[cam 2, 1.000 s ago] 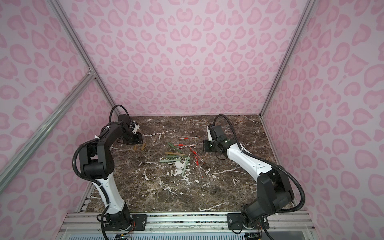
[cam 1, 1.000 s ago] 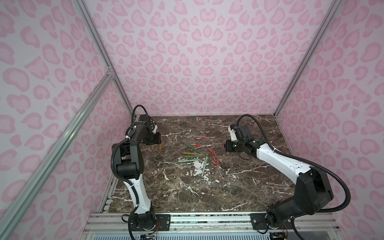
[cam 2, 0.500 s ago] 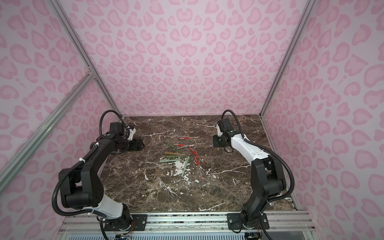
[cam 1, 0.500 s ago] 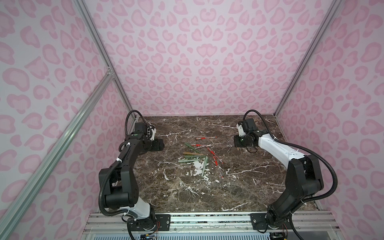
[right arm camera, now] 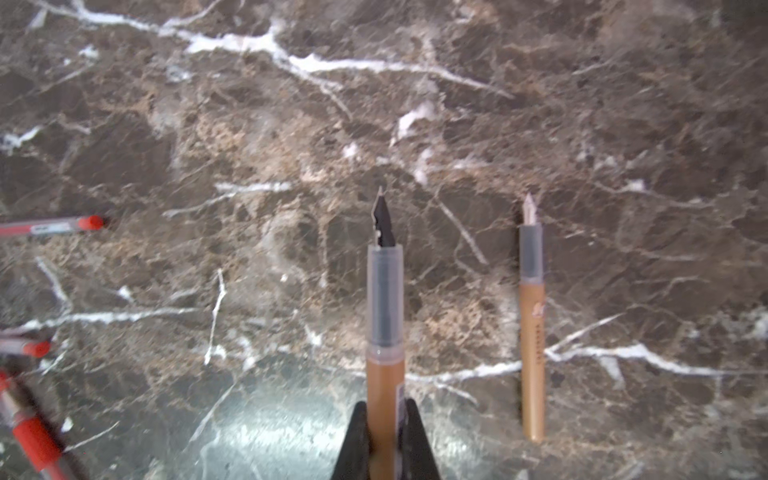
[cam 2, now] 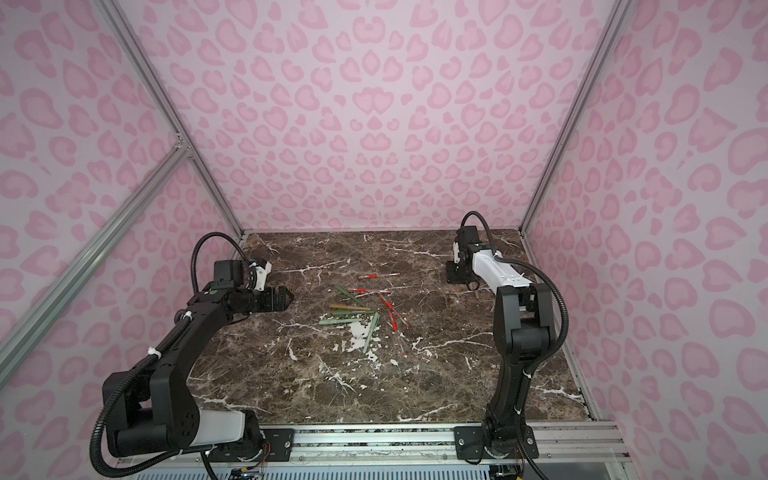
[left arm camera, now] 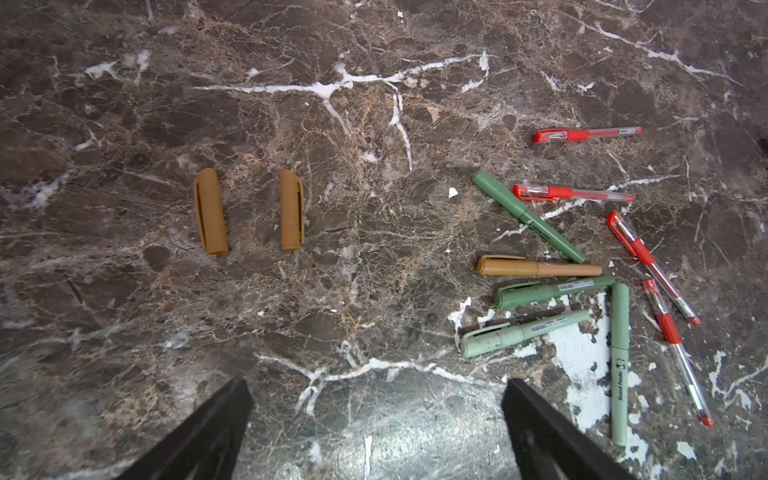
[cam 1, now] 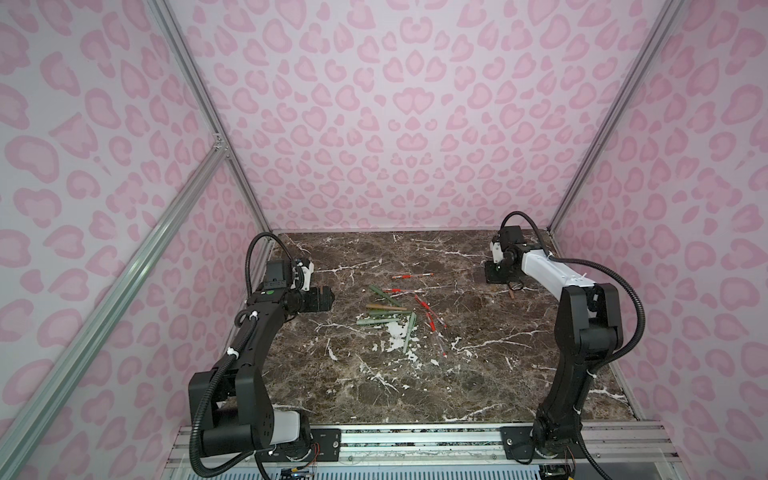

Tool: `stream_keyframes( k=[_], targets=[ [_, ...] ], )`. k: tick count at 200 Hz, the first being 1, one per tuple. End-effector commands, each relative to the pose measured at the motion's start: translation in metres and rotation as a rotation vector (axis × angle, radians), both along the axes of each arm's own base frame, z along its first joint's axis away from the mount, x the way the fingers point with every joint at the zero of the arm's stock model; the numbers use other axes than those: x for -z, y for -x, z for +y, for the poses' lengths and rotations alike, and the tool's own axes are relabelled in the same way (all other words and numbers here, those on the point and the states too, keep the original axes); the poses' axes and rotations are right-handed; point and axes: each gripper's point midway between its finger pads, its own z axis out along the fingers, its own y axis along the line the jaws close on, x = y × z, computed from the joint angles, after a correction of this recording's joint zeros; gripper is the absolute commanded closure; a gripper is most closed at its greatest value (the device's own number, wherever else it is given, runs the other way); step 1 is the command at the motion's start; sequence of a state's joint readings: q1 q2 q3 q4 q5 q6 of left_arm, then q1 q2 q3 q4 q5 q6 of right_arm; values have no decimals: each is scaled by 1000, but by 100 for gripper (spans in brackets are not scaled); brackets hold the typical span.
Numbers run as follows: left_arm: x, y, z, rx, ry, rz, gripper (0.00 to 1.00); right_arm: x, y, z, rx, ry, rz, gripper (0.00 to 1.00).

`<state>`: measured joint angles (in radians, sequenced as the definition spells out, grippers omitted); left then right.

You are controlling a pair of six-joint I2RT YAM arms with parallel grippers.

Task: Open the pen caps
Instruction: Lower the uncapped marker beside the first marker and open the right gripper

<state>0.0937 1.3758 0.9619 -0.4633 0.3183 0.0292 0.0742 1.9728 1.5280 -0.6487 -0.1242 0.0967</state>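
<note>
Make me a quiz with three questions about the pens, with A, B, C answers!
1. Where is the capped brown pen?
A. Off alone in a corner
B. In the pile, between green pens
C. Standing upright by itself

2. How many loose brown caps lie on the table?
A. None
B. Five
C. Two

3. What is the right tool doing?
A. Shut on an uncapped brown pen
B. Wide open and empty
C. Shut on a red pen

Answers:
1 B: the left wrist view shows it lying flat with a green pen on either side.
2 C: two caps lie side by side, apart from the pile.
3 A: the right wrist view shows the tool clamping the barrel, nib bare.
</note>
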Motion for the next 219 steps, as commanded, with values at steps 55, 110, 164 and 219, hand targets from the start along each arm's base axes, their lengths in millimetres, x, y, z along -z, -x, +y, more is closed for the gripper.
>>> stream_keyframes(
  k=[55, 110, 164, 219],
  targets=[
    [-8, -8, -2, 15, 6, -41, 2, 36, -13, -33, 36, 13, 87, 100],
    [-9, -8, -1, 15, 4, -43, 2, 55, -16, -33, 37, 19, 127, 99],
    [-9, -8, -1, 16, 1, -41, 2, 67, -12, -34, 41, 23, 157, 95],
    [-8, -9, -1, 17, 2, -37, 2, 66, -9, -32, 37, 28, 160, 80]
  ],
)
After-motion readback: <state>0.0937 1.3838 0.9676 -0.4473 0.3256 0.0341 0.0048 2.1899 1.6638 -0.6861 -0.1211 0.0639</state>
